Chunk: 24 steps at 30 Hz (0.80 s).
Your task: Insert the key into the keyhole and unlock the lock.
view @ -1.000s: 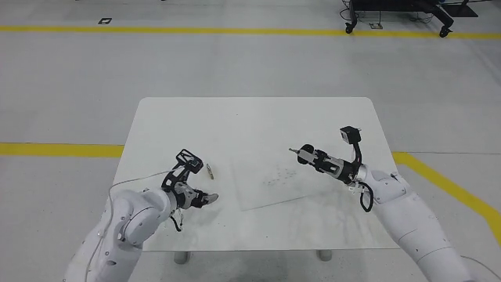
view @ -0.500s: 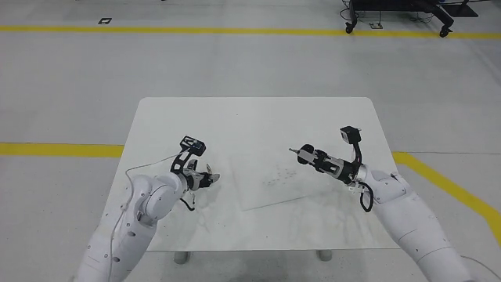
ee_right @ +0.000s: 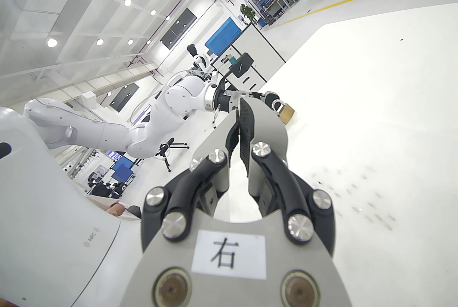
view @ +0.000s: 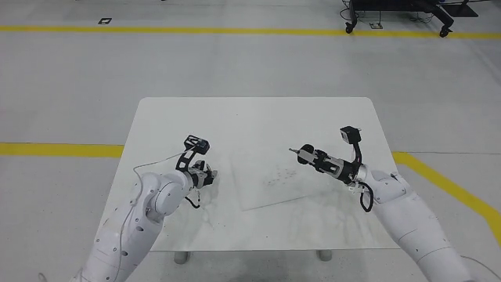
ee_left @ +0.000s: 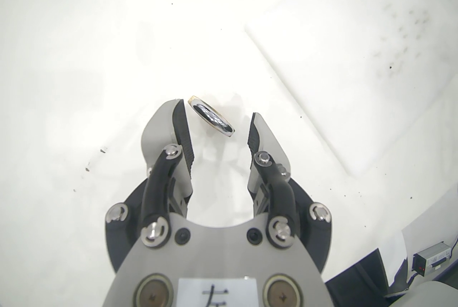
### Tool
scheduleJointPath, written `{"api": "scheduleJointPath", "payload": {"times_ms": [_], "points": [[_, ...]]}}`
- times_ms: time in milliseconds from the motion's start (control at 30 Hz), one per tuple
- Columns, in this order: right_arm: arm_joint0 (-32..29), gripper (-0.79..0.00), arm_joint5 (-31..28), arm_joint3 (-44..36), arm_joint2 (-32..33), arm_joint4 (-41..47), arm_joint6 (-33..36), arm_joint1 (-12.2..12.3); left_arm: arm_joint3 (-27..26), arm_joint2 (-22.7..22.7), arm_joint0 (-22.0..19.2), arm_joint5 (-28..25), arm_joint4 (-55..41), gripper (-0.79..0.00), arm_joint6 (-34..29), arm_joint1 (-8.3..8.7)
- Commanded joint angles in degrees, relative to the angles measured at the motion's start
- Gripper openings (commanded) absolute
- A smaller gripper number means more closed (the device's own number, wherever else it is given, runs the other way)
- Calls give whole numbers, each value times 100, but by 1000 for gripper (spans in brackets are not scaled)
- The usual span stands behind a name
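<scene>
The lock (ee_left: 211, 120) lay on the bench (ee_left: 107, 18) between the left pincer's (ee_left: 218, 117) wide-spread fingers, nearer one. The right pincer (ee_right: 239, 108) gripped the key (view: 293, 151).

The lock (ee_left: 211, 116) shows edge-on, keyhole hidden; the key (view: 292, 151) is too small to make out.

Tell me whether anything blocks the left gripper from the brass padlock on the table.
Nothing visible does. The small brass padlock lies on the white table inside the open left gripper, close to one pad.
</scene>
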Motion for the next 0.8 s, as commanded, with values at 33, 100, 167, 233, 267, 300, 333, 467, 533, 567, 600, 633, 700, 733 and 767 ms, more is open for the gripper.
{"api": "scheduleJointPath", "payload": {"times_ms": [33,100,167,233,267,300,333,467,533,567,600,633,700,733,767], "points": [[0,-785,0,0,0,0,0,0,48,15,-50,85,20,-483,26,-15],[0,-785,0,0,0,0,0,0,70,30,-79,121,33,-496,35,-24],[0,-785,0,0,0,0,0,0,102,33,-109,96,-52,-517,50,-36],[0,-785,0,0,0,0,0,0,145,41,-144,85,-65,-554,50,-43],[0,-785,0,0,0,0,0,0,161,45,-156,73,-88,-560,41,-47],[0,-785,0,0,0,0,0,0,173,50,-169,59,-101,-573,31,-50],[0,-785,0,0,0,0,0,0,181,59,-181,45,-104,-585,14,-52],[0,-785,0,0,0,0,0,0,189,85,-213,-14,-136,-720,-52,-61],[0,-785,0,0,0,0,0,0,174,87,-217,-54,-139,-785,-88,-61],[0,-785,0,0,0,0,0,0,162,84,-216,-101,-159,-785,-117,-59],[0,-785,0,0,0,0,0,0,151,70,-212,-125,-167,-785,-140,-56],[0,-785,0,0,0,0,0,0,131,55,-205,-146,-168,-785,-160,-52],[0,-785,0,0,0,0,0,0,88,16,-180,-178,-175,-785,-189,-42],[0,-785,0,0,0,0,0,0,68,-6,-163,-189,-175,-785,-202,-36],[0,-785,0,0,0,0,0,0,47,-29,-146,-199,-174,-785,-214,-31]]}}
